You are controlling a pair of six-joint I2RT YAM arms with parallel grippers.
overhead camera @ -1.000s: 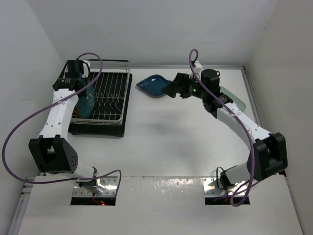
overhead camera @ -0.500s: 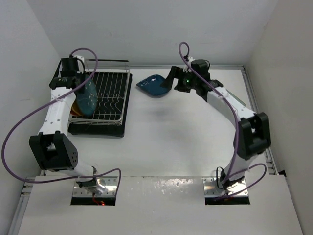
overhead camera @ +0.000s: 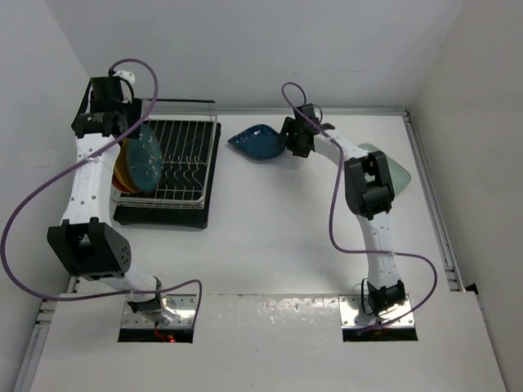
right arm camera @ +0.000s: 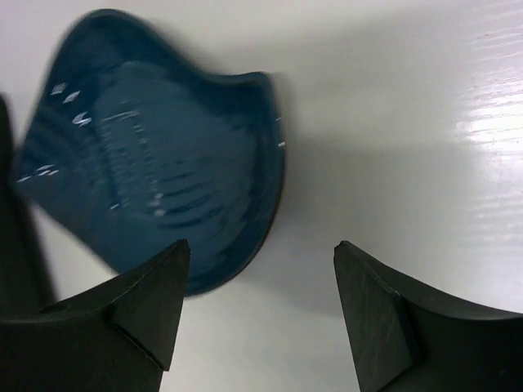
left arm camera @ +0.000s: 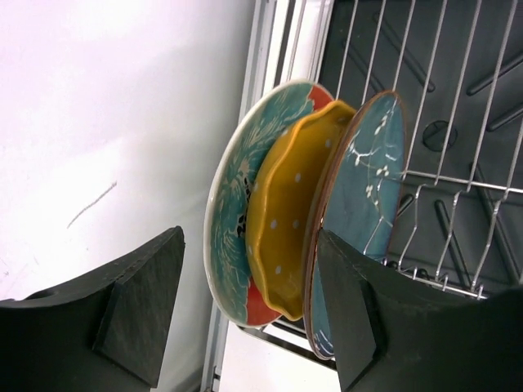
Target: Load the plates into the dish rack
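A white counter (overhead camera: 270, 245) carries the dish rack (overhead camera: 189, 167) at its back left, where the red plate (left arm camera: 231, 237), yellow plate (left arm camera: 286, 220) and teal plate (left arm camera: 364, 180) stand upright together. The left pincer (left arm camera: 249, 290) hangs spread wide by them, gripping nothing. The right pincer (right arm camera: 261, 298) gapes over the blue plate (right arm camera: 155, 188) lying on the counter, perhaps touching its rim; the blur hides it.

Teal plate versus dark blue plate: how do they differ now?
The teal plate stands on edge in the dish rack; the dark blue plate lies flat on the table. The teal plate is round with white sprigs; the dark blue plate is leaf-shaped and ribbed. Both look glossy.
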